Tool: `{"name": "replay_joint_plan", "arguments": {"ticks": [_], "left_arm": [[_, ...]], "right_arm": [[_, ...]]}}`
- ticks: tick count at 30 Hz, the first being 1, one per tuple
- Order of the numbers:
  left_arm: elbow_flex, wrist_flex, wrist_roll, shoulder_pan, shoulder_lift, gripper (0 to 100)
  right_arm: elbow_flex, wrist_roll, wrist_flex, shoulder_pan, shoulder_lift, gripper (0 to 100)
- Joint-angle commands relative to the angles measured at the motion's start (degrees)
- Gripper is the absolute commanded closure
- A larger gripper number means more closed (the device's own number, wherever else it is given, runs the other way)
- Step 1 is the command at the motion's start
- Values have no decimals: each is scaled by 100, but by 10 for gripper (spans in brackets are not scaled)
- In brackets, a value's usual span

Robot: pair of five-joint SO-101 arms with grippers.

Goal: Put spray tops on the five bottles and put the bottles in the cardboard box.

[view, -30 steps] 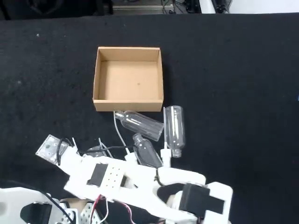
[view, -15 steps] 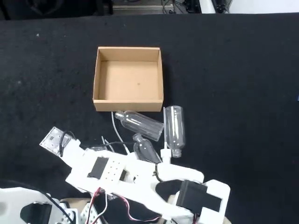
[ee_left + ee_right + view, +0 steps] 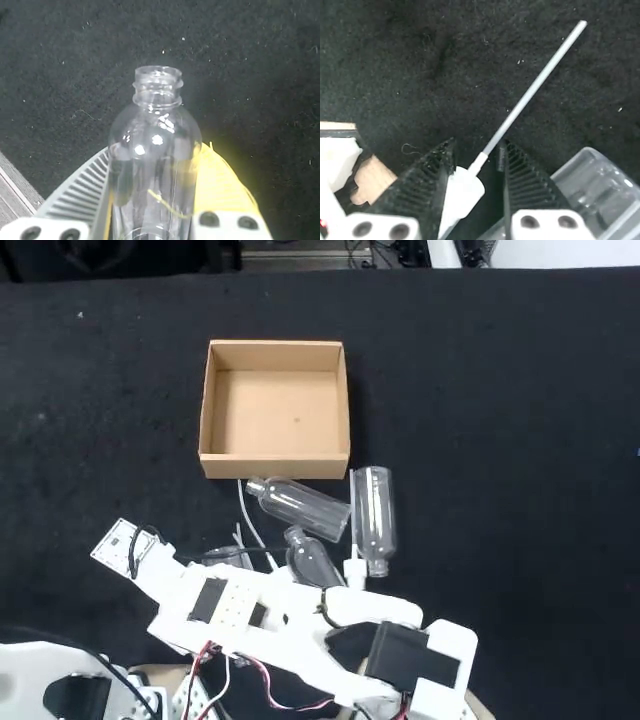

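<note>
My left gripper [image 3: 157,152] is shut on a clear bottle [image 3: 155,145] whose open neck [image 3: 157,85] has no top, held between a grey finger [image 3: 80,190] and a yellow finger [image 3: 220,185]. My right gripper [image 3: 476,150] is closing on a white spray top [image 3: 462,192], and its thin dip tube [image 3: 535,85] sticks out over the black table. In the high view the open cardboard box [image 3: 275,455] stands at mid table. Three clear bottles lie just in front of it: one [image 3: 298,505] slanted, one [image 3: 373,515] lengthwise, one [image 3: 312,558] partly under the white arms [image 3: 300,625].
Loose white dip tubes [image 3: 245,520] lie left of the bottles. A clear plastic piece [image 3: 592,187] sits close beside the right gripper. Black cloth [image 3: 520,420] covers the table, with open room to the right and left of the box.
The white arms at the front edge have shifted slightly, the left end rising toward the box. The box and the lying bottles have kept their places.
</note>
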Motion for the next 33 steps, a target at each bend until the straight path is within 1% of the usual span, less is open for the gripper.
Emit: {"name": "replay_joint_plan", "arguments": {"ticks": [1, 3, 8, 13, 18, 20, 23, 24, 25, 29, 33], "left_arm": [[-330, 44, -35, -40, -97, 970], [-330, 44, -35, -48, -97, 970], [-338, 44, -44, -66, -105, 970], [-338, 44, -44, -48, -105, 970], [-338, 44, -44, -48, -105, 970], [-338, 44, -44, -57, -105, 970], [-338, 44, -44, -57, -105, 970], [-338, 44, -44, -57, -105, 970], [-338, 44, -44, -57, -105, 970], [-338, 44, -44, -57, -105, 970], [-338, 44, -44, -57, -105, 970]], "right_arm": [[-347, 9, 18, -26, -40, 994], [-409, 9, 62, -18, -40, 971], [-725, 35, 70, 53, -31, 988], [-1165, 738, 70, 220, -13, 988], [-1270, 765, 79, 308, -13, 982], [-1305, 703, 352, 281, -13, 933], [-1349, 299, 695, 202, -66, 797], [-1349, 237, 774, 193, -40, 766], [-1349, 246, 818, 158, -22, 756], [-1253, 246, 905, 70, -13, 781], [-1226, 255, 905, -9, 75, 783]]}}
